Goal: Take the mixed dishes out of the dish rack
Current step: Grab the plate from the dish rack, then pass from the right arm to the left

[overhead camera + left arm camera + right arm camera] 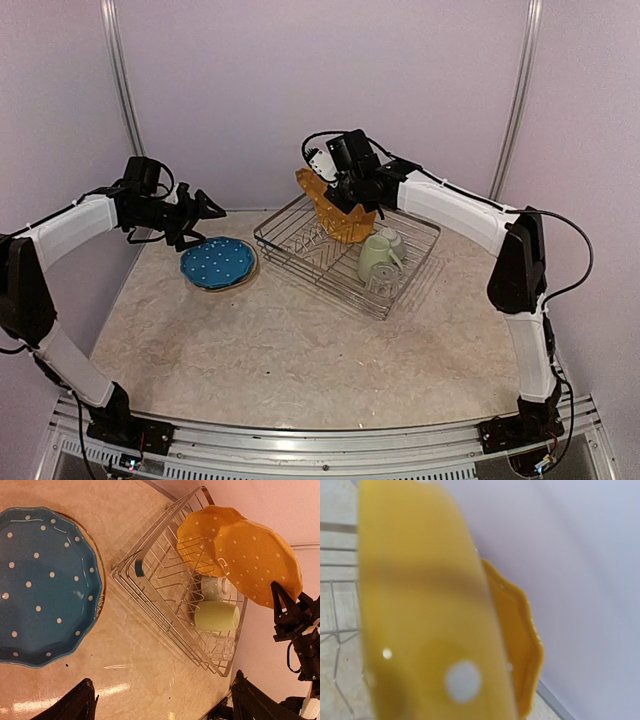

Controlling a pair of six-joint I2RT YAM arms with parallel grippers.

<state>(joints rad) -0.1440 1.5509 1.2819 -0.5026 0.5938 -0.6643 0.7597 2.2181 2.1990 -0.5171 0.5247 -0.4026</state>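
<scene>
The right gripper (350,200) was clamped narrowly on the rim of an orange scalloped plate with white dots (260,562), holding it tilted over the far end of the large silver wire dish rack (330,262). From where I stood I could not tell whether the plate's lower edge had come free of the prongs. Just behind it, a second orange scalloped plate (202,537) stood on edge in the rack. In the right wrist's view, the held plate was a yellow blur filling most of the frame.

Toward the rack's right end, a pale green mug (216,616) stood upside down. A clear glass (220,646) was just beside it at the near corner, and a small light-blue ribbed bowl (214,587) was on its far side.

The left gripper (203,218) hung with its jaws spread wide, gripping nothing, above a blue white-dotted scalloped plate (218,262). That plate lay flat on the marbled beige tabletop (300,350), left of the rack and apart from it. The rim of a cream plate (103,595) showed from beneath its edge.
</scene>
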